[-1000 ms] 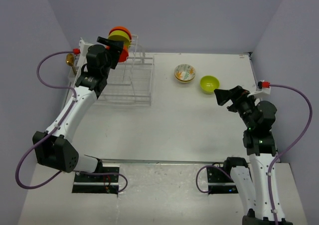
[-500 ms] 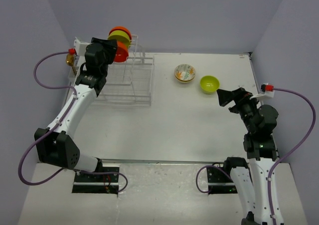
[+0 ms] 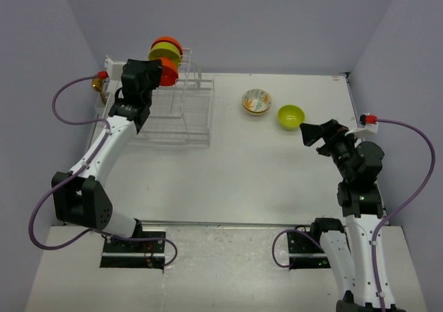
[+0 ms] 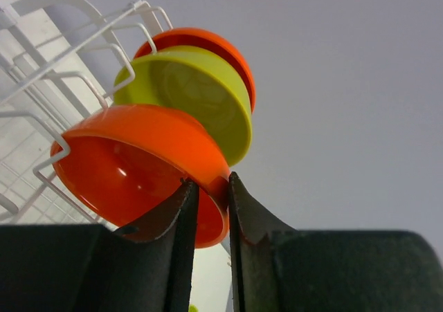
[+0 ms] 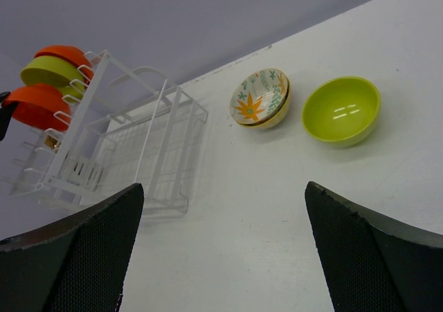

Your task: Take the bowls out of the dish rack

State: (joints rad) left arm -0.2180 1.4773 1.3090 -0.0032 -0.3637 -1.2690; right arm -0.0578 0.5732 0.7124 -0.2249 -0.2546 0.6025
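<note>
The white wire dish rack (image 3: pixel 181 111) stands at the back left. Three bowls sit on edge in its upright section: an orange one (image 4: pixel 214 42) at the back, a lime-green one (image 4: pixel 194 94), and an orange one (image 4: pixel 138 153) in front. My left gripper (image 4: pixel 210 184) is shut on the front orange bowl's rim, one finger inside and one outside. On the table lie a floral white bowl (image 3: pixel 257 102) and a lime-green bowl (image 3: pixel 291 116). My right gripper (image 5: pixel 221 194) hangs open and empty above the table, near that green bowl.
A small gold-coloured object (image 3: pixel 97 84) sits in the left end of the rack. Purple walls close in the table at the back and both sides. The rack's low basket (image 5: pixel 138 153) holds nothing that I can see.
My left gripper has closed its jaws onto the front orange bowl's rim and shifted slightly left. The right arm has barely moved.
</note>
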